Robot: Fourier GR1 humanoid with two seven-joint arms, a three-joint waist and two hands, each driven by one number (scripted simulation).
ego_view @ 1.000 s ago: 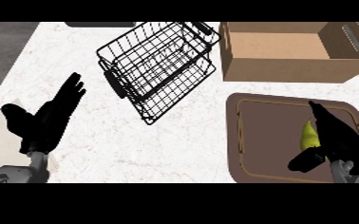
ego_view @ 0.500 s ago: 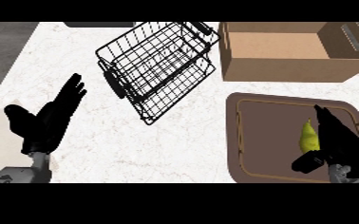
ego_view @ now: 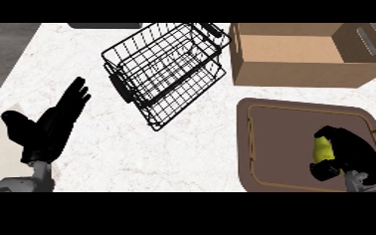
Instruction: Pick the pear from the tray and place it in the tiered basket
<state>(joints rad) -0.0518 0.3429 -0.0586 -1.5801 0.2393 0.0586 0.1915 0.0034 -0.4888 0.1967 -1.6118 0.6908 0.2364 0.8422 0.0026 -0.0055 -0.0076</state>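
Note:
A yellow-green pear (ego_view: 322, 148) lies on the brown tray (ego_view: 283, 144) at the lower right. My right hand (ego_view: 349, 152) is curled round the pear from its right side, thumb below it, hiding much of the fruit. The black wire tiered basket (ego_view: 165, 69) stands on the white counter, up and left of the tray. My left hand (ego_view: 51, 124) rests open at the lower left, fingers pointing up, well apart from the basket.
An open cardboard box (ego_view: 297, 55) stands at the back right, just behind the tray and beside the basket. White marble counter lies between my left hand and the basket. A dark object sits at the counter's back edge, left of the basket.
My right hand's fingers have curled down and closed round the pear. The left hand has stayed still.

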